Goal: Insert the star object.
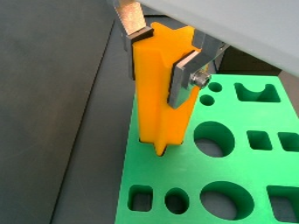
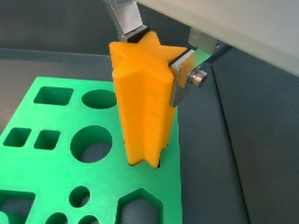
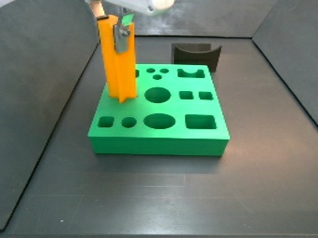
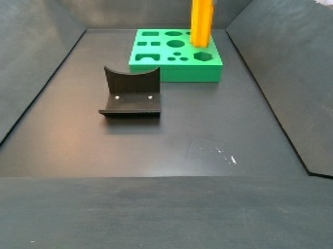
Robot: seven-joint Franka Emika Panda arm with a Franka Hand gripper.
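- Lying flat on the dark floor, the green board [image 3: 162,116] shows its shaped holes in both side views.
- At 12 o'clock from the board in a side view, close by, stands the dark grey curved block [image 3: 195,55].
- The star object [image 3: 118,67] stands upright, its lower end in the star-shaped hole near the board's edge.
- The gripper [image 1: 165,54] pinches the star object near its top, one finger [image 1: 187,76] flat on each side.
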